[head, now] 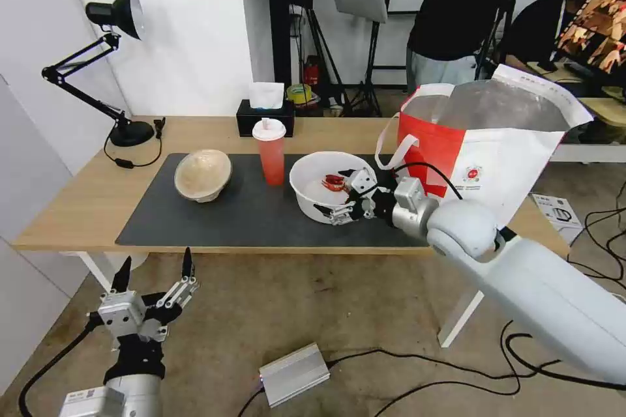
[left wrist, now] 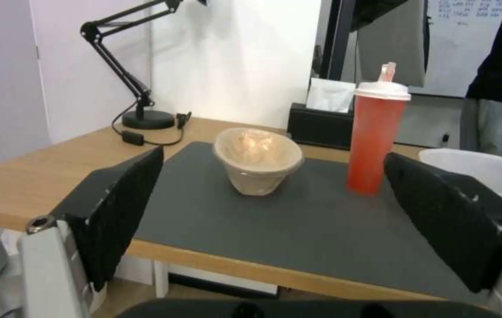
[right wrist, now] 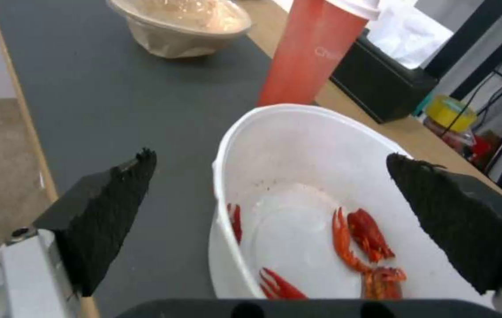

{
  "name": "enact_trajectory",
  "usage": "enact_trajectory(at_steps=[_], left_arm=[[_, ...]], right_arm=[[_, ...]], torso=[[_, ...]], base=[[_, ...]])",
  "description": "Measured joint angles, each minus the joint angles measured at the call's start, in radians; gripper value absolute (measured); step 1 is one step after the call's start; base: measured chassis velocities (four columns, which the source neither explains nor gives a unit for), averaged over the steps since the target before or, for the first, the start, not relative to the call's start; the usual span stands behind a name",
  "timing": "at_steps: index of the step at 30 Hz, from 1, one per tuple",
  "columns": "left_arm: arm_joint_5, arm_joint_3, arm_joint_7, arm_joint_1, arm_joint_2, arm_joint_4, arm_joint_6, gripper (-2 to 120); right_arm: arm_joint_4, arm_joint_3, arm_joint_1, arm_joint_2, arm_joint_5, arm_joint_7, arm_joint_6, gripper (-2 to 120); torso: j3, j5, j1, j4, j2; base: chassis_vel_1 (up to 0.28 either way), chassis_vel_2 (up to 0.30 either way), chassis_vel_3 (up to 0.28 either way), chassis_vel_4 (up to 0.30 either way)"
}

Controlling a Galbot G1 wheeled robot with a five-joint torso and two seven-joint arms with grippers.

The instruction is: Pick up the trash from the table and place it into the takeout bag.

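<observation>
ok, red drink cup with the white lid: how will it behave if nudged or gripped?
The red drink cup is tall with a narrow base, so a high push would likely tip it. It looks full of liquid, probably heavy for its size. The thin plastic wall may flex under a hard grip.

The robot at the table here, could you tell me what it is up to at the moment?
It is clearing trash into the takeout bag, and nothing is bagged yet. The right gripper is open at the white bowl with red food scraps, one finger inside the rim and one outside. The red drink cup and the beige bowl stand untouched on the dark mat. The left gripper waits open, in front of the table's front edge.
</observation>
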State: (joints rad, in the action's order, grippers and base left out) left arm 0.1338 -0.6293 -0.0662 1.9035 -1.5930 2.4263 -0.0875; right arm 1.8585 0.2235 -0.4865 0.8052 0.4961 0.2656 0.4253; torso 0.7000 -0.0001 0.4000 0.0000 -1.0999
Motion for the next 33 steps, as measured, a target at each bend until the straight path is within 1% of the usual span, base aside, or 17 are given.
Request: enact_trajectory(at_steps=[4, 9, 15, 26, 33], left_arm=[[0.0, -0.001, -0.001, -0.001, 0.0, -0.001, -0.005, 100], [0.0, -0.001, -0.001, 0.0, 0.0, -0.002, -0.007, 100], [-0.001, 0.001, -0.002, -0.004, 0.0, -0.012, -0.008, 100], [-0.002, 0.003, -0.002, -0.007, 0.0, -0.02, -0.009, 100], [-0.004, 0.003, -0.002, -0.007, 0.0, -0.021, -0.009, 100]], right_arm=[[-0.036, 0.039, 0.045, 0.023, -0.02, 0.008, 0.005, 100], [-0.059, 0.063, 0.069, 0.041, -0.044, 0.017, 0.017, 100], [-0.075, 0.091, 0.092, 0.046, -0.053, 0.04, 0.041, 100], [-0.124, 0.132, 0.129, 0.066, -0.079, 0.07, 0.057, 100], [-0.136, 0.15, 0.149, 0.081, -0.104, 0.096, 0.107, 100]], torso=[[0.0, 0.0001, 0.0, 0.0, 0.0], [0.0, 0.0001, 0.0, 0.0, 0.0], [0.0, 0.0001, 0.0, 0.0, 0.0], [0.0, 0.0001, 0.0, 0.0, 0.0], [0.0, 0.0, 0.0, 0.0, 0.0]], base=[[0.0, 0.0, 0.0, 0.0], [0.0, 0.0, 0.0, 0.0], [0.0, 0.0, 0.0, 0.0], [0.0, 0.0, 0.0, 0.0], [0.0, 0.0, 0.0, 0.0]])
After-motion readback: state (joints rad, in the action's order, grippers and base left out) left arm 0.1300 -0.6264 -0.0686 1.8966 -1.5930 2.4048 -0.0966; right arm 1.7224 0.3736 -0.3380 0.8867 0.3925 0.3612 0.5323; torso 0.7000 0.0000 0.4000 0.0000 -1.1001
